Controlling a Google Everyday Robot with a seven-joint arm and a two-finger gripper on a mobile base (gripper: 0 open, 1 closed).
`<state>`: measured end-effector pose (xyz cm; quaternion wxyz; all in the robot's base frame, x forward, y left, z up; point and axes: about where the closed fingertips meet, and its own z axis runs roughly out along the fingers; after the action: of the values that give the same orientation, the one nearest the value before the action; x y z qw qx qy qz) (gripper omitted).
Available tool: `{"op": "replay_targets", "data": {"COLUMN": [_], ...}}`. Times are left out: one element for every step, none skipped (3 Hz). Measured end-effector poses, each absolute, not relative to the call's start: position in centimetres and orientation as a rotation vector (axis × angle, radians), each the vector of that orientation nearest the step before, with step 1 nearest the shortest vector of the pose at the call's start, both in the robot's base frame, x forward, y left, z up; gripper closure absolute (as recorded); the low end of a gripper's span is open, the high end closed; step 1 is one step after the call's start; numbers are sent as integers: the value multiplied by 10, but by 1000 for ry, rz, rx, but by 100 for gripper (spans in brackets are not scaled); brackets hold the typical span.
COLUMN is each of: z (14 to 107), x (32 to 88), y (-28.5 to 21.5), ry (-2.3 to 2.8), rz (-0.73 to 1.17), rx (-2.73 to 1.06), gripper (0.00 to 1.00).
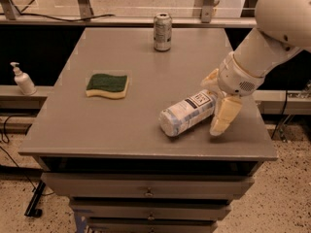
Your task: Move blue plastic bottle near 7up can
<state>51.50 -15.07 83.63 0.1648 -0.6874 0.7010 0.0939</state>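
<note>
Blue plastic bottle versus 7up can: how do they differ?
The blue plastic bottle lies on its side; the 7up can stands upright. The bottle is longer, with a white-and-blue label; the can shorter, silvery. The bottle is by the gripper near the front of the table; the can is at its far edge. Both rest on it.
</note>
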Motion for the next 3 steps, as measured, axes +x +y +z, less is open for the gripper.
{"op": "replay_targets", "data": {"z": [834, 848, 875], "x": [518, 528, 543], "y": [-156, -160, -174], "ry": [2019, 2052, 2125], "rz": [272, 262, 219], "rx": [-1958, -1921, -1827], "gripper": [41, 64, 88]}}
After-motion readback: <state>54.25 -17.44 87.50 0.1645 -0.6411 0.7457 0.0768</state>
